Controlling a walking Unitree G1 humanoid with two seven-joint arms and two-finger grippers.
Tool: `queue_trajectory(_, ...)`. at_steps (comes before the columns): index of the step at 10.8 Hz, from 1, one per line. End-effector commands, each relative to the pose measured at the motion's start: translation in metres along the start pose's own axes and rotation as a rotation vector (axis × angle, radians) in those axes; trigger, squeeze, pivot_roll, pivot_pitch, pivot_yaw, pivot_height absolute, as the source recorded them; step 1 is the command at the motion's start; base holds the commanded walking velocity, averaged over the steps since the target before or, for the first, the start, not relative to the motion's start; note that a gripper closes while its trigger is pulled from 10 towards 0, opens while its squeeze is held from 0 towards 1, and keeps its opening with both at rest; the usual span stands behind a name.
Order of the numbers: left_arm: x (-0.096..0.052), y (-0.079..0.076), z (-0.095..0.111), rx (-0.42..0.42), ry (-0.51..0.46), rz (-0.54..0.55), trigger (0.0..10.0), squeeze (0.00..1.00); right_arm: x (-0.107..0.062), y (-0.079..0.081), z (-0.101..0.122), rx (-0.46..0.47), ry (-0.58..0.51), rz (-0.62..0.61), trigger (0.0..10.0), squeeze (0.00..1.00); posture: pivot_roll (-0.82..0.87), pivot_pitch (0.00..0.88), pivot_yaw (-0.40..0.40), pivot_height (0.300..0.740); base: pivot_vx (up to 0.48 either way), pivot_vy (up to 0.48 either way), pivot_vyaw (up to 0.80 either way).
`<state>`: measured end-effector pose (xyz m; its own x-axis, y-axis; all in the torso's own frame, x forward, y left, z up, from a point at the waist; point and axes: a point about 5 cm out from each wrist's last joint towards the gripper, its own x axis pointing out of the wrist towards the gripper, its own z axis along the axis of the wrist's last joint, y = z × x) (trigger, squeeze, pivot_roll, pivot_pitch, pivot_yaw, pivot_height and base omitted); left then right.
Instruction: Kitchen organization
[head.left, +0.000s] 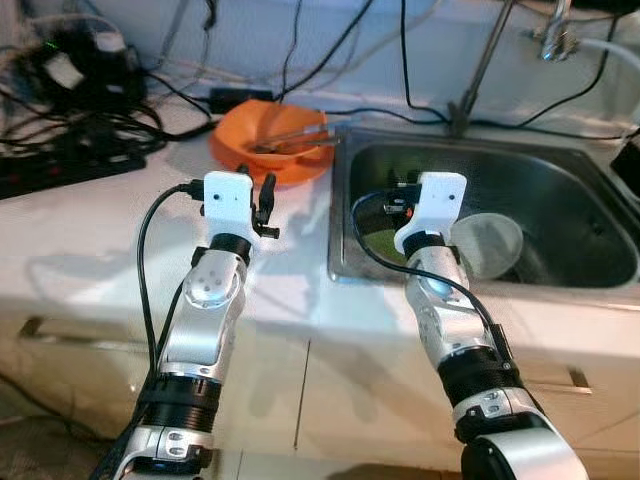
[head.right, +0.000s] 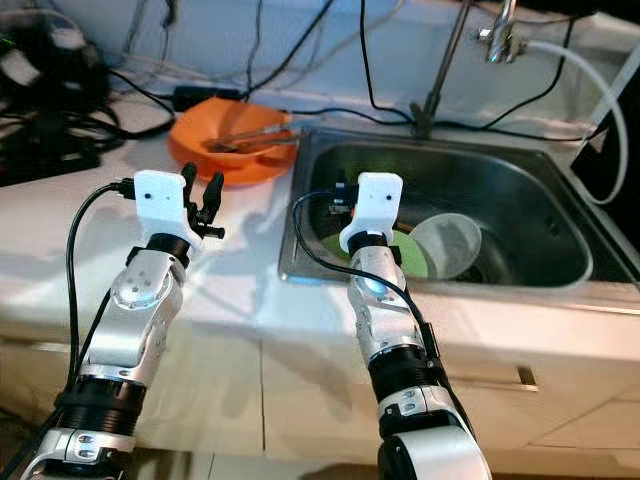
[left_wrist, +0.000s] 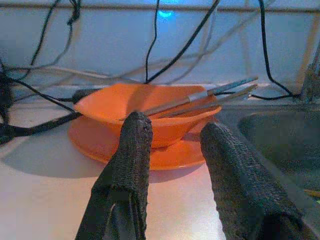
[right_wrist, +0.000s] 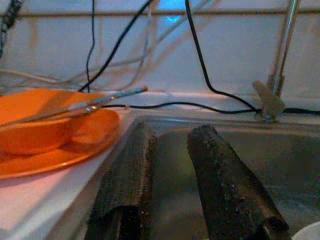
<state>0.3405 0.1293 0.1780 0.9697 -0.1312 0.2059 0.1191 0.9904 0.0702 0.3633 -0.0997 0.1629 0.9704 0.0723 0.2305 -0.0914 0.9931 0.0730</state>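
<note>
An orange bowl (head.left: 262, 138) sits on an orange plate (left_wrist: 100, 145) on the white counter, just left of the sink (head.left: 560, 190). Two metal utensils (left_wrist: 200, 97) lie across the bowl. My left gripper (left_wrist: 175, 130) hovers open above the counter a short way in front of the bowl, holding nothing. My right gripper (right_wrist: 172, 132) stands open over the left end of the sink, also holding nothing. In the sink lie a green plate (head.right: 412, 256) and a tilted whitish bowl.
Black cables and power strips (head.left: 70, 110) crowd the counter at the back left. A tap (head.left: 555, 35) and a white hose (head.right: 600, 90) stand behind the sink at the right. Cabinet fronts run below the counter edge.
</note>
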Motion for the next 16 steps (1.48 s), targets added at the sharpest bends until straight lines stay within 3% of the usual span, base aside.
queue_trajectory(1, 0.0009, -0.0023, 0.0024, 0.005, -0.004, -0.01, 10.0, 0.0, 0.0021, 0.0004, 0.0021, -0.009, -0.001, 0.006, 10.0, 0.0, 0.25, 0.0, -0.064, 0.74, 0.296, 0.0, 0.0)
queue_trajectory(16, 0.0043, -0.0024, 0.0104, 0.001, -0.039, -0.005, 10.0, 0.0, 0.004, 0.0003, 0.0024, 0.011, 0.004, 0.012, 10.0, 0.0, 0.25, 0.004, -0.073, 0.74, 0.349, 0.0, 0.0)
